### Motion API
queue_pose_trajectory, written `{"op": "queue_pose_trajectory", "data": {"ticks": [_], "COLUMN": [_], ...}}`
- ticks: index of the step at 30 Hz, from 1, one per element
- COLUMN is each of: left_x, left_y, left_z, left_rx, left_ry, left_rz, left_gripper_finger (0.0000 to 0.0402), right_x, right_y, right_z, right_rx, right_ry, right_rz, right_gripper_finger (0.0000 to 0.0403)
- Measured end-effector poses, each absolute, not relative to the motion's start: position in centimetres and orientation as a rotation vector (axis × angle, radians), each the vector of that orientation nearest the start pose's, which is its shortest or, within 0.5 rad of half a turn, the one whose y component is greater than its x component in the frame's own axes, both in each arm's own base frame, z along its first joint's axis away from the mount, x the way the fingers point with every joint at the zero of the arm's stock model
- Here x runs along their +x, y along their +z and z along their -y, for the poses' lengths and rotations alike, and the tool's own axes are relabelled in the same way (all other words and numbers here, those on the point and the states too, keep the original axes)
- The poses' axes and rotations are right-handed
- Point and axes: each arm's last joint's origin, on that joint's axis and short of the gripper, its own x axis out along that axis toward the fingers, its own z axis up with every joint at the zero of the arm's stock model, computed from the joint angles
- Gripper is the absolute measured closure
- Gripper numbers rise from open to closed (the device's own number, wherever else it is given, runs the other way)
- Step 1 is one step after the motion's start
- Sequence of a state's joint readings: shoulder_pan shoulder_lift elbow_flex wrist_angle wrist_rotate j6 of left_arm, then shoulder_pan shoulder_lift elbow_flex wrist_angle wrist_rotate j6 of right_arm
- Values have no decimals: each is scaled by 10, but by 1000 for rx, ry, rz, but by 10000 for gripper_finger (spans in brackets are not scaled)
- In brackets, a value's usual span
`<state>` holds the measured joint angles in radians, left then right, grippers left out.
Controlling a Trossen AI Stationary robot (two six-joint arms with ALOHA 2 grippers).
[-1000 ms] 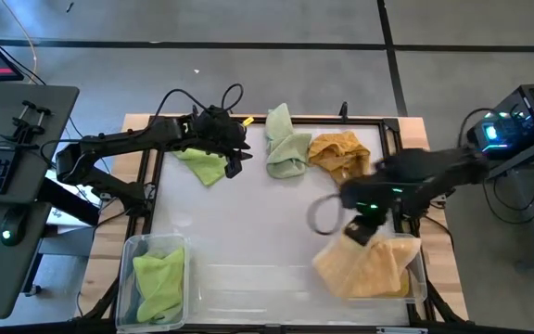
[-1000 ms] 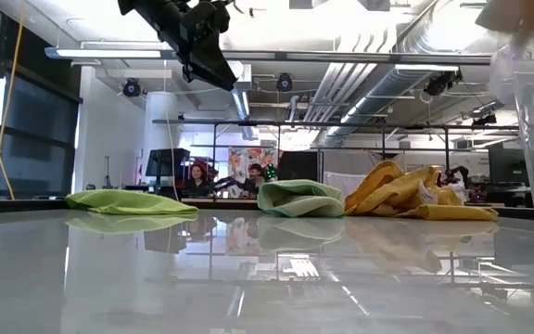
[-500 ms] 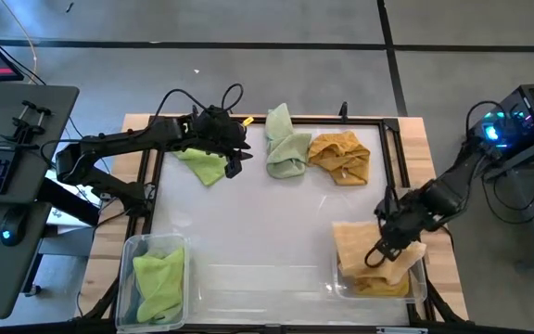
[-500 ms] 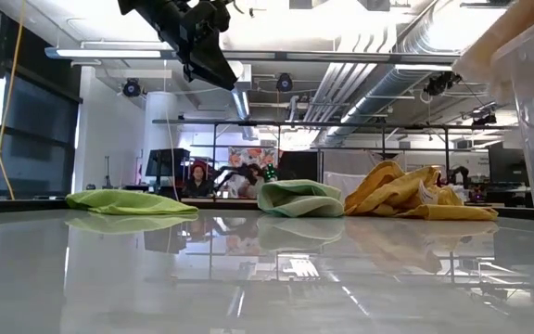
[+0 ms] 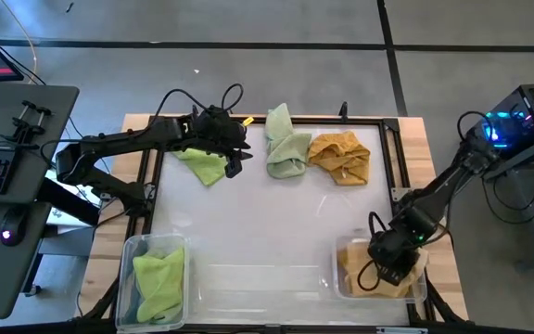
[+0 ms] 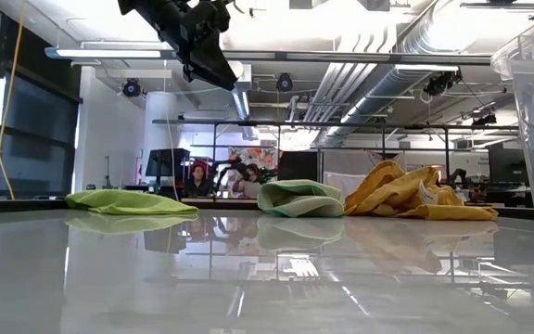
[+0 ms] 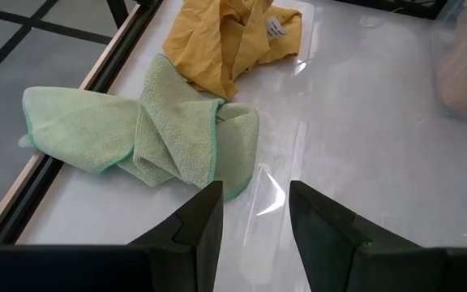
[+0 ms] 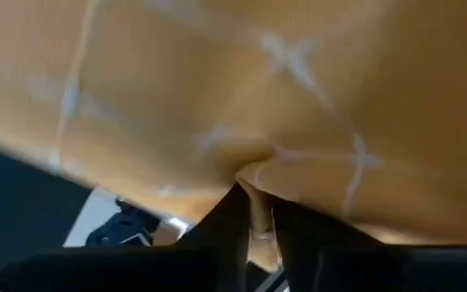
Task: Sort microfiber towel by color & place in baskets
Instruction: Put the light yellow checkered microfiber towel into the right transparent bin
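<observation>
My right gripper is down inside the right basket, a see-through tub at the table's near right corner. It is shut on the yellow towel bunched in that tub. My left gripper hangs open above the far left of the table, over a lime towel lying flat. A pale green towel and a second yellow towel lie bunched at the far edge. The left basket at the near left holds a green towel. My right gripper pinches a fold of the yellow towel between its two fingers, coming from above and pointing down into the tub. Cloth fills its wrist view, so one layer or several cannot be told. The towel lies bunched in the right basket.
The black frame borders the white work surface, whose middle holds no objects. A desk with keyboard and mouse stands left of the table. People sit in the room beyond the far edge.
My right gripper has moved toward the table's near right corner and down into the right basket, carrying the yellow towel. The towel, which hung spread over the tub's left rim, now lies bunched inside it.
</observation>
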<state>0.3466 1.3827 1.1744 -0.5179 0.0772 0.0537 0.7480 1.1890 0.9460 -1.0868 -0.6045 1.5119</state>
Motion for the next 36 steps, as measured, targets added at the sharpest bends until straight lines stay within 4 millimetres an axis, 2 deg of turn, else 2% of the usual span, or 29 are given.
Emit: {"op": "queue_pose_trajectory", "data": {"ticks": [6, 10, 13, 15, 18, 27, 29, 33, 36], "left_x": [278, 278, 278, 278, 279, 279, 279, 278, 279], "left_y": [307, 307, 307, 307, 307, 308, 308, 316, 327], "left_z": [-98, -98, -98, -98, -98, -98, -98, -98, -99], "left_rx": [-101, -101, -101, -101, -100, -135, -120, -142, -160], "left_ry": [238, 239, 238, 239, 239, 253, 248, 262, 276], "left_rz": [-718, -718, -718, -718, -713, -699, -700, -663, -621], "left_gripper_finger": [274, 274, 274, 274, 274, 274, 274, 274, 274], "right_x": [133, 129, 133, 137, 136, 130, 128, 126, 121], "right_y": [298, 330, 347, 347, 329, 234, 216, 190, 186], "right_z": [-145, -142, -140, -141, -142, -138, -135, -132, -125], "right_rx": [1052, 1168, 1237, 1226, 1192, 1083, 1052, 968, 874], "right_ry": [-171, -222, -270, -289, -376, -594, -599, -464, -441], "right_rz": [-1862, -1882, -1678, -1561, -1561, -1626, -1600, -1609, -1634], "right_gripper_finger": [294, 279, 279, 286, 306, 388, 399, 393, 386]}}
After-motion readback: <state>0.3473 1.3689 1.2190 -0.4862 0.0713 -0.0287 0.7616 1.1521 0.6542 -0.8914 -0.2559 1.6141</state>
